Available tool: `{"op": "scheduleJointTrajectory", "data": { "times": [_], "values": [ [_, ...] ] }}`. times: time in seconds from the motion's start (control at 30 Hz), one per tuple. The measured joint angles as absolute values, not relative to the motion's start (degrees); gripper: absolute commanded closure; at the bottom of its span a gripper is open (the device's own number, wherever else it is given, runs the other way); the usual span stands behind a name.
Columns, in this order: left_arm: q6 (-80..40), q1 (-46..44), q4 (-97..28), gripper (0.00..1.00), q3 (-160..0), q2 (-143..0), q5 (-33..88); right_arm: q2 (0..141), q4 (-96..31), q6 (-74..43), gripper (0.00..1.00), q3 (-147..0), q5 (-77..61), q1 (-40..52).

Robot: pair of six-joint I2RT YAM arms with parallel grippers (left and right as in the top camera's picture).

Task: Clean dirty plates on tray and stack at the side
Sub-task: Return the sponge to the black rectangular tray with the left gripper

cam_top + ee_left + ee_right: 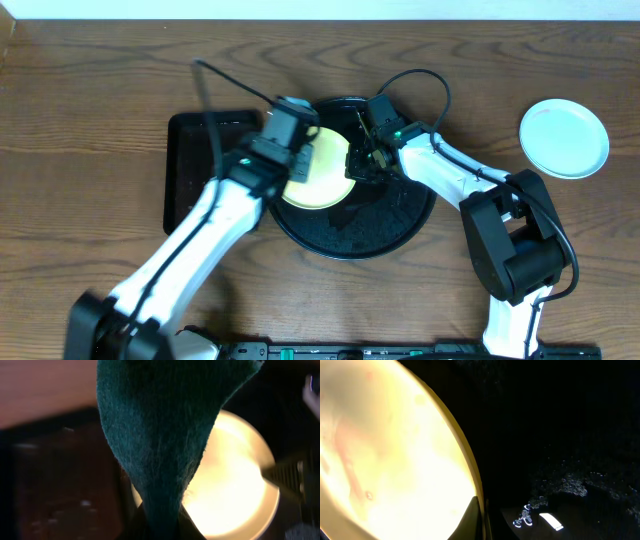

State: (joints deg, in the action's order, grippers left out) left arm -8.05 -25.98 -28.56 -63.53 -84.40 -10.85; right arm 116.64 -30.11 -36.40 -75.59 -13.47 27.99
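left gripper (298, 167) clamps green cloth (165, 435) | right gripper (356, 160) seemingly pinches yellow plate (325, 176) rim | over tray (372, 236)

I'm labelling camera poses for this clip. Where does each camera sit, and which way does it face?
Overhead: fixed above the table, looking straight down at the round tray, the yellow plate and a white plate; the left arm and right arm show.
Left wrist: on the left gripper, looking along its green cloth to the plate; its fingers are mostly hidden.
Right wrist: on the right gripper, close against the plate's rim; one fingertip shows.
Shared: all three see the yellow plate.
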Motion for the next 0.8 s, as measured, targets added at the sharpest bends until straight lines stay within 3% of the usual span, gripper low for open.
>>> {"op": "scheduleJointTrajectory", "data": {
  "times": [0.3,0.47,0.53,0.6,0.67,0.8],
  "values": [
    [-9.5,-9.8,-35.3,0.93,-64.1,-84.9,-16.0,116.6,-30.3,-36.4,0.99,-75.6,-13.5,28.0],
    [-9.6,-6.3,-37.2,0.91,-64.1,-90.9,-16.6,116.6,-30.3,-36.4,0.99,-75.6,-13.5,28.0],
    [-9.6,-6.2,-37.5,0.83,-64.1,-93.4,-16.4,116.6,-30.4,-36.4,0.99,-75.6,-13.5,28.0],
    [-9.5,-6.2,-37.5,0.57,-64.1,-95.4,-15.9,116.6,-30.5,-36.4,0.99,-75.6,-13.5,28.0],
    [-10.0,-6.2,-37.5,0.42,-64.1,-96.5,-15.0,116.6,-30.6,-36.4,0.99,-75.7,-13.5,28.0],
    [-10.7,-6.2,-37.4,0.31,-64.1,-96.9,-14.4,116.6,-30.8,-36.3,0.99,-75.7,-13.7,28.0]
  ]
}}
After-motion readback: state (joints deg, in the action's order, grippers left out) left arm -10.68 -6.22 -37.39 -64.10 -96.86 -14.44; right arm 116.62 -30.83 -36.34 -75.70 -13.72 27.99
